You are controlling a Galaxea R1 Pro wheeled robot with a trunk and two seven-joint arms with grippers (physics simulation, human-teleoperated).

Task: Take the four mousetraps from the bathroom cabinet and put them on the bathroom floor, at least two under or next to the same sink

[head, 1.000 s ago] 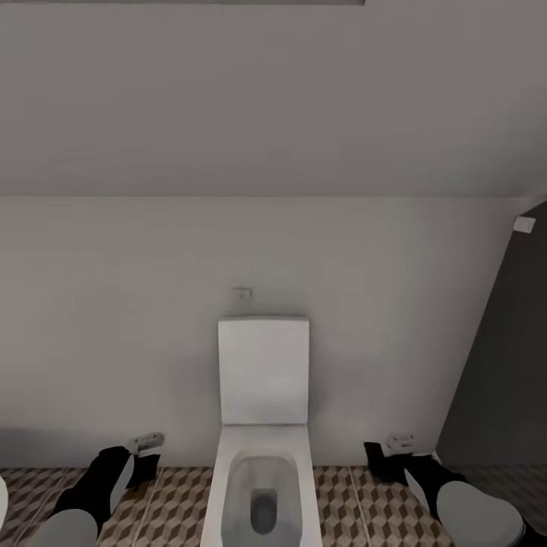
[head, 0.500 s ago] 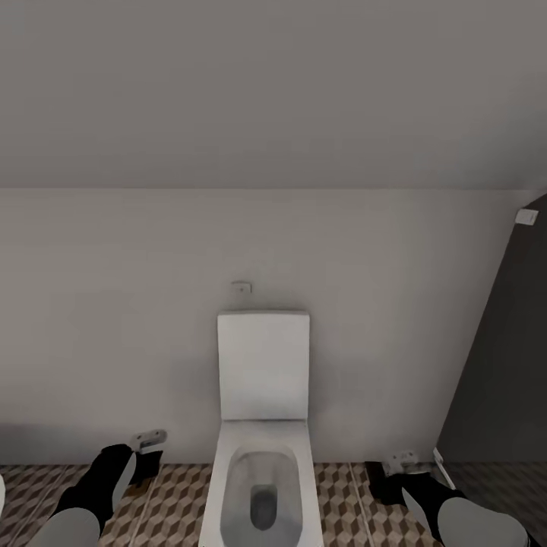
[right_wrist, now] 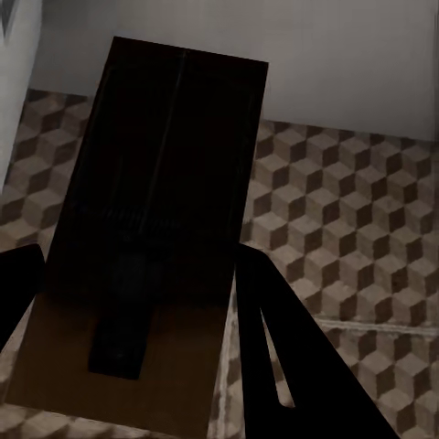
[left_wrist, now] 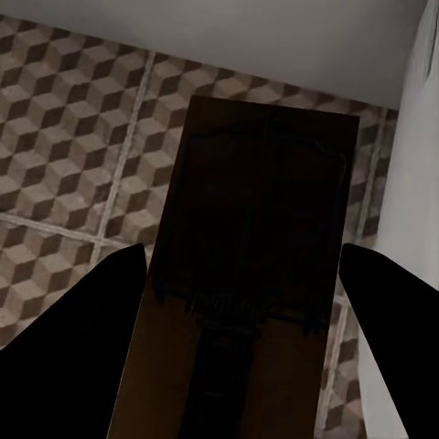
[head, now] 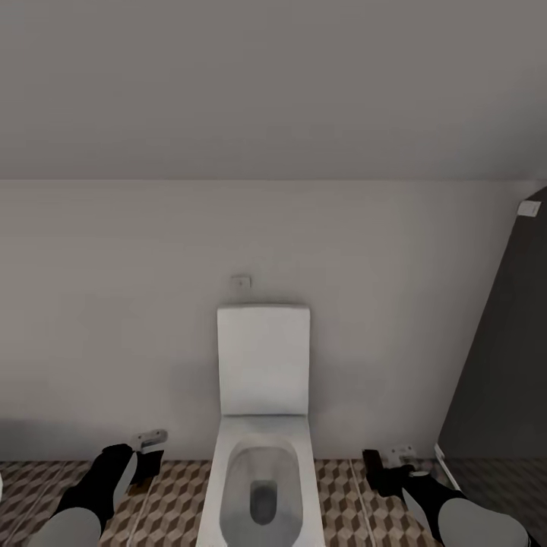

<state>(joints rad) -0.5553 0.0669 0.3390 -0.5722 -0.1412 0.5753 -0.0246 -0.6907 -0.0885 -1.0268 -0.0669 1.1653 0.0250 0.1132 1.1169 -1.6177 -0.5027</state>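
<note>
Left wrist view: left gripper [left_wrist: 242,302] clamped on a mousetrap [left_wrist: 247,265], dark board between both fingers, above the bathroom floor [left_wrist: 73,146]. Right wrist view: right gripper [right_wrist: 137,283] likewise clenched on second mousetrap [right_wrist: 151,201] over cube-patterned tiles. Head view: faced a white toilet [head: 263,425], arms low on either side.
</note>
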